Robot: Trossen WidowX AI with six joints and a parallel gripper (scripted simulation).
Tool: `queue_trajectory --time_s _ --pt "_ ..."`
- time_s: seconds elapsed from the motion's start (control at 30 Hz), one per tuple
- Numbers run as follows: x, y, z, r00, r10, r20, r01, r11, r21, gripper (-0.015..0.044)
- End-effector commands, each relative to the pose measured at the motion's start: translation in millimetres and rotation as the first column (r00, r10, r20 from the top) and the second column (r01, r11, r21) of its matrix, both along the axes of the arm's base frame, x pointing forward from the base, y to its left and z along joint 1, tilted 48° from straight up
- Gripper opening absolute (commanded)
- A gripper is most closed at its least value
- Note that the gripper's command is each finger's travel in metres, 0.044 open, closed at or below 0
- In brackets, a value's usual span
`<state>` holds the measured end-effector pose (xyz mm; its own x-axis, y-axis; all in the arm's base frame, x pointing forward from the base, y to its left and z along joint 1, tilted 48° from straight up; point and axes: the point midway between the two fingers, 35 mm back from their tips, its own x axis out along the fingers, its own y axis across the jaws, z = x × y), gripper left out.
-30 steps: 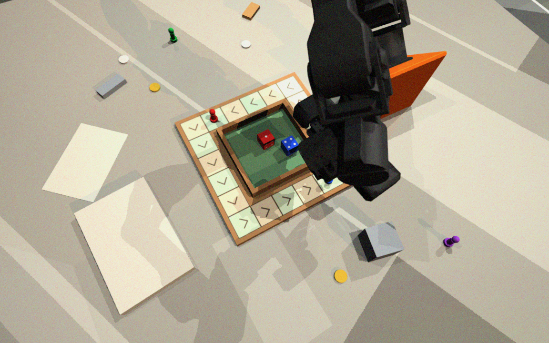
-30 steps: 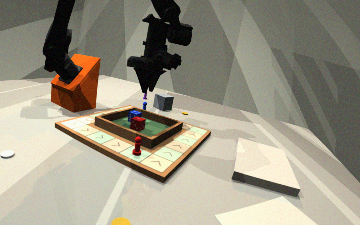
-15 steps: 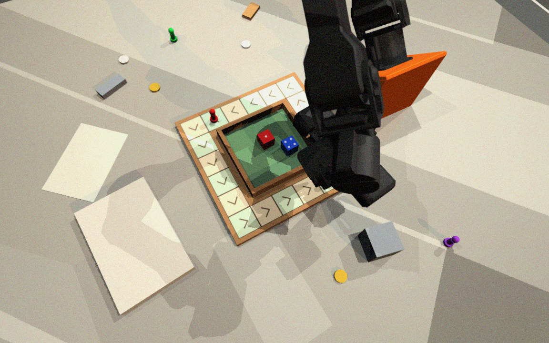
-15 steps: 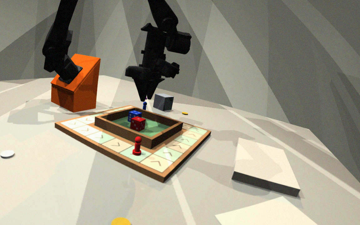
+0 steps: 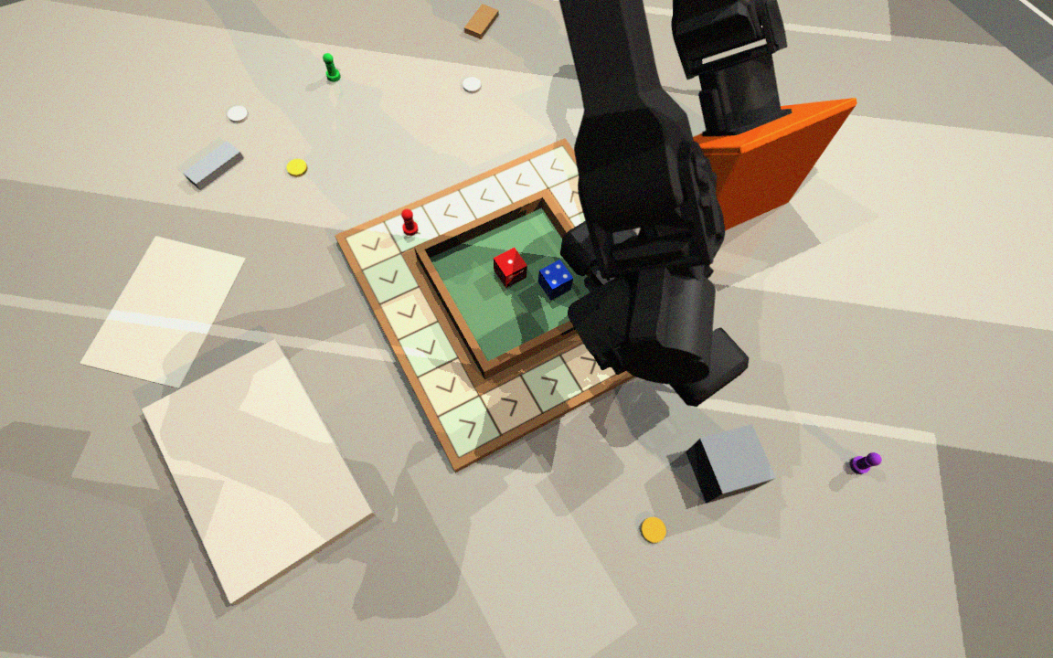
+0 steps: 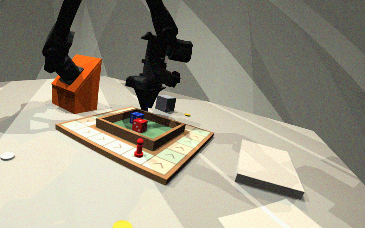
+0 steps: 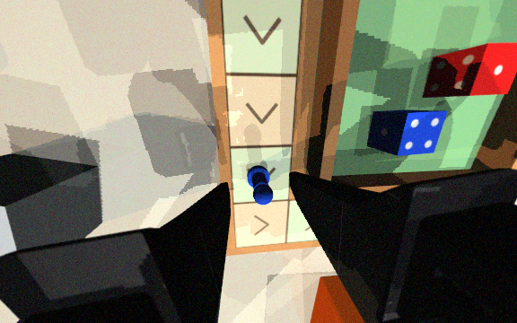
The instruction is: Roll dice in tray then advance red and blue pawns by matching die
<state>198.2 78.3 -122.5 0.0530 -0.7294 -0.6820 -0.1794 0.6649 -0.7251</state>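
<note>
My gripper point(image 6: 145, 109) point(image 7: 259, 183) is open, its fingertips on either side of the blue pawn point(image 6: 147, 106) point(image 7: 262, 184) in the wrist view; contact is not visible. The arm hides this pawn in the top view. It stands upright on a track square one before a corner. The red pawn point(image 5: 409, 222) point(image 6: 139, 148) stands upright one square before another corner of the board point(image 5: 456, 466) point(image 6: 110, 155). The red die point(image 5: 510, 266) point(image 6: 139, 125) point(image 7: 494, 58) shows one on top and the blue die point(image 5: 555, 278) point(image 6: 136, 117) point(image 7: 420, 134) four, both in the tray point(image 5: 452, 313) point(image 6: 115, 133).
A grey block point(image 5: 735, 460) point(image 6: 165, 103) point(image 7: 56, 211) stands beside the board near the gripper. A purple pawn point(image 5: 864, 463) and yellow disc point(image 5: 653, 530) are beyond it. The orange base point(image 5: 768, 172) point(image 6: 86, 87) stands behind. A pale slab point(image 5: 256, 466) point(image 6: 269, 167) and green pawn point(image 5: 331, 69) lie farther off.
</note>
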Motion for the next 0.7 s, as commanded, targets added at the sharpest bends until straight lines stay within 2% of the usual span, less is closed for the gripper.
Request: queue_trajectory --time_s 0.0,0.03,0.23,0.43,0.67 --pt "-0.4 -5.2 -3.6 1.000 0.004 -0.001 -0.004 1.000 -0.005 0.0200" --pt "-0.4 -5.4 -3.8 1.000 0.004 -0.001 -0.004 1.000 -0.005 0.0200" --pt "-0.4 -5.4 -3.8 1.000 0.004 -0.001 -0.004 1.000 -0.005 0.0043" --pt "-0.4 -5.4 -3.8 1.000 0.004 -0.001 -0.004 1.000 -0.005 0.0003" --pt "1.4 2.1 1.5 1.000 0.004 -0.001 -0.004 1.000 -0.003 0.0000"
